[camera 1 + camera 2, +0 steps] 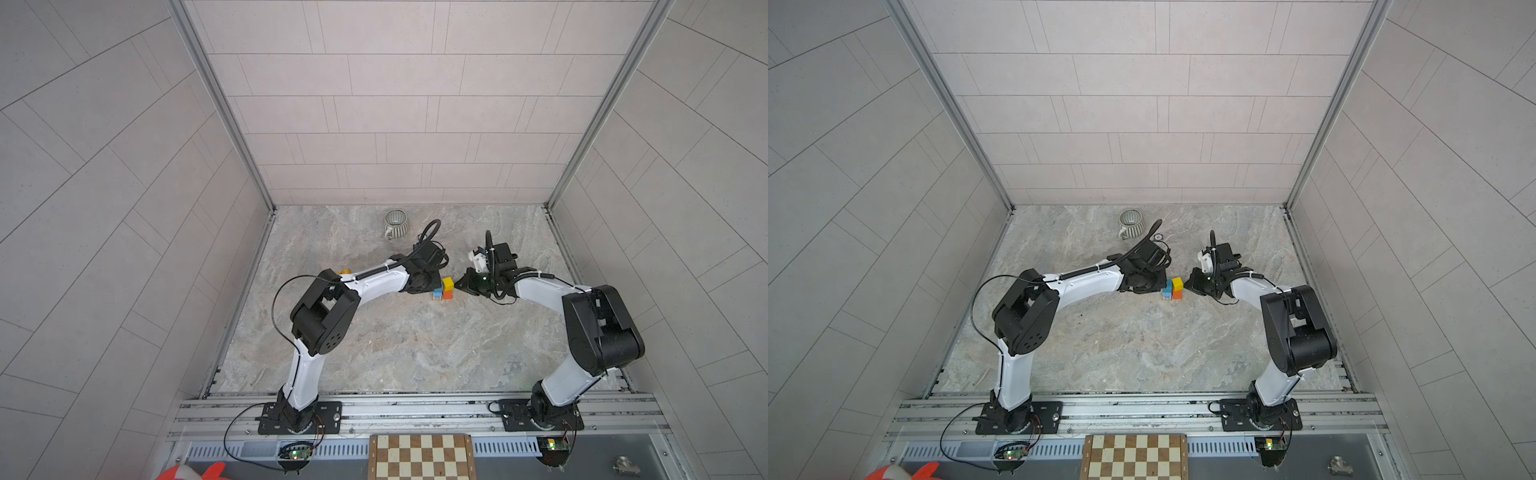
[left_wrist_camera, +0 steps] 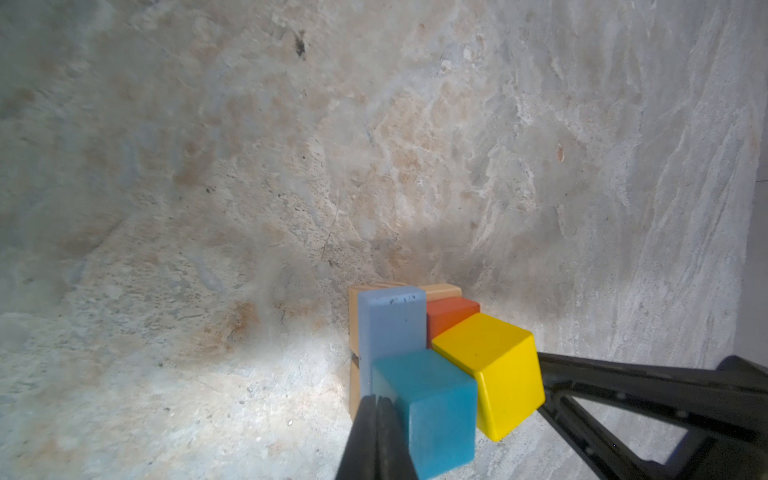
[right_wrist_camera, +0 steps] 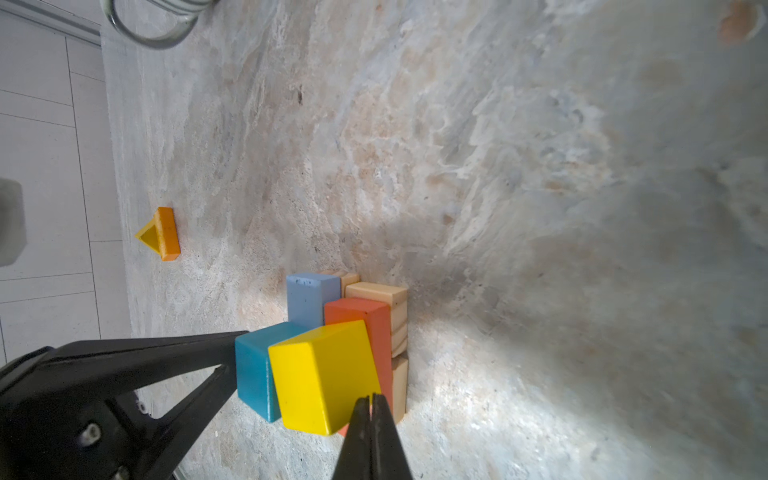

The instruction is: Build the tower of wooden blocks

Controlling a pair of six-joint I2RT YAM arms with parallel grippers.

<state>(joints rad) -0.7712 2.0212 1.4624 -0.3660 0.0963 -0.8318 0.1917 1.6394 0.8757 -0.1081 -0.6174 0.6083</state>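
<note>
We see left pincer (image 2: pixel 376 401) and right pincer (image 3: pixel 371 399) both pinched closed, empty, flanking the wood block tower (image 1: pixel 443 289) on the worktop (image 1: pixel 395 345); right wrist view alone shows the orange triangle (image 3: pixel 163 235) properly, well apart

Marbled tabletop (image 1: pixel 395 353), block tower (image 1: pixel 444 289), ribbed cup (image 1: pixel 395 224), orange wedge (image 3: pixel 164 232)

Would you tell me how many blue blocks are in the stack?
2: a pale blue block beside the orange-red block, and a teal cube beside the yellow cube. Others may be hidden behind them.
</note>
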